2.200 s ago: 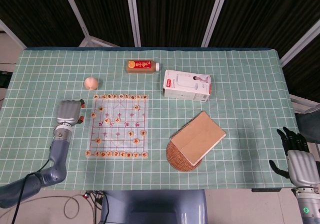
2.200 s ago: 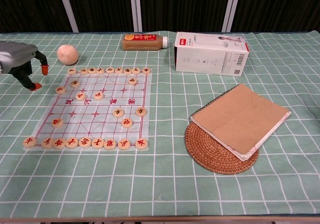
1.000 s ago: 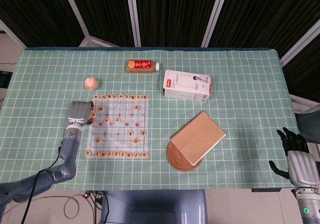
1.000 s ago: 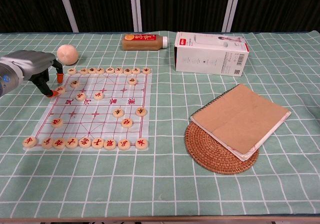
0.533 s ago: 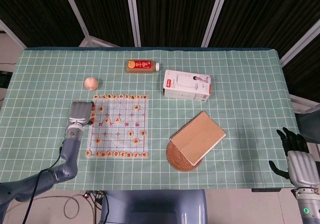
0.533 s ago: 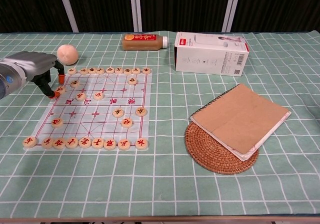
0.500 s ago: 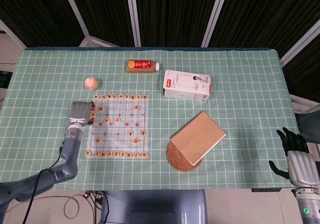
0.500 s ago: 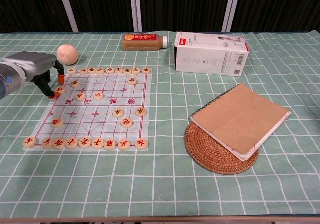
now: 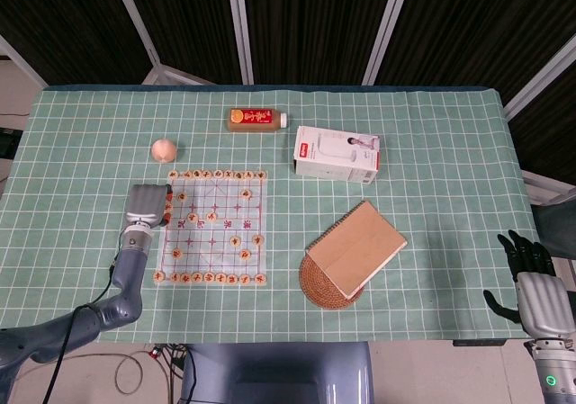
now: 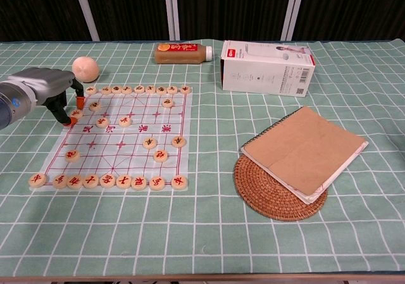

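Note:
A Chinese chess board (image 10: pixel 126 151) with several round wooden pieces lies left of centre, also seen from above as the board (image 9: pixel 213 237). My left hand (image 10: pixel 45 86) sits at its left edge, palm down. Its red-tipped fingers (image 10: pixel 68 121) stand on either side of one piece (image 10: pixel 76 114) near the board's far left corner; whether they touch it I cannot tell. From above the left hand (image 9: pixel 147 204) leaves that corner in view. My right hand (image 9: pixel 538 294) hangs off the table's near right corner, fingers spread, holding nothing.
A peach-coloured ball (image 10: pixel 85 69) lies just beyond the left hand. At the back lie a brown drink bottle (image 10: pixel 183 52) on its side and a white carton (image 10: pixel 267 67). A brown spiral notebook (image 10: pixel 304 150) rests partly on a woven coaster (image 10: pixel 266 202).
The left hand has moved right from the bare cloth to the board's left edge, then settled by the piece. The right hand and all other things have stayed put.

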`<state>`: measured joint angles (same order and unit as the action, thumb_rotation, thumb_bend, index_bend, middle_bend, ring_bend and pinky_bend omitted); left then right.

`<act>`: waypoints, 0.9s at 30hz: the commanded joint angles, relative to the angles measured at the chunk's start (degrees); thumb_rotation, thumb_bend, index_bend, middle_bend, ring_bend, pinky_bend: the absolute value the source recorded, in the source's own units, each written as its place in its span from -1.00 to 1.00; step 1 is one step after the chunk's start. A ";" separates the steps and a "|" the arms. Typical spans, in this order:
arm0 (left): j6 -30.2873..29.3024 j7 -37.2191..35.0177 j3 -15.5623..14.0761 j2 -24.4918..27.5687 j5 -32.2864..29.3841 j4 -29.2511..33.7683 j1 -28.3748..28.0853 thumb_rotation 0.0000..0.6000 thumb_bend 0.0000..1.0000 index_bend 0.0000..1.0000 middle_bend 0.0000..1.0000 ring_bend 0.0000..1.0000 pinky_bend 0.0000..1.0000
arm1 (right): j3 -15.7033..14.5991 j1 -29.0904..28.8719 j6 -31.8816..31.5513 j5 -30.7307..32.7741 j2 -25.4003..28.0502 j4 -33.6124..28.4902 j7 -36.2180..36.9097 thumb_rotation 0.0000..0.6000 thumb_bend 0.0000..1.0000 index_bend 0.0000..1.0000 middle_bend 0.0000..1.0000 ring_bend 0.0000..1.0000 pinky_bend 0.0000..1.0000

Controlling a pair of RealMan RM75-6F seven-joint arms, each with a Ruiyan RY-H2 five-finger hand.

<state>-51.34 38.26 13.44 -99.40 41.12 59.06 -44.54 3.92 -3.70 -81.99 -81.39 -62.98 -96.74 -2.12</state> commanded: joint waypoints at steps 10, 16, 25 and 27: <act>0.23 0.52 -0.41 -0.30 -0.56 -0.21 -0.17 1.00 -0.35 -0.07 1.00 0.73 0.90 | 0.04 0.03 -0.18 -0.05 -0.10 0.11 -0.20 1.00 -0.31 -1.00 -1.00 -1.00 -1.00; -0.41 -0.04 -0.26 -0.03 -0.15 0.28 -0.10 1.00 -0.32 -0.04 1.00 0.73 0.90 | 0.07 0.06 -0.31 -0.11 -0.15 0.10 -0.19 1.00 -0.31 -1.00 -1.00 -1.00 -1.00; -2.01 -0.71 0.61 1.79 0.61 2.70 -0.17 1.00 -0.32 -0.05 1.00 0.73 0.90 | 0.05 0.09 -0.30 -0.09 -0.15 0.07 -0.13 1.00 -0.31 -1.00 -1.00 -1.00 -1.00; -2.18 -0.70 0.82 2.05 0.50 2.93 -0.26 1.00 -0.32 -0.05 1.00 0.73 0.90 | 0.03 0.08 -0.29 -0.16 -0.12 0.03 -0.16 1.00 -0.31 -1.00 -1.00 -1.00 -1.00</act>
<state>-53.49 37.55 14.21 -97.40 41.66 61.95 -44.77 3.95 -3.62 -82.29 -81.55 -63.10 -96.71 -2.29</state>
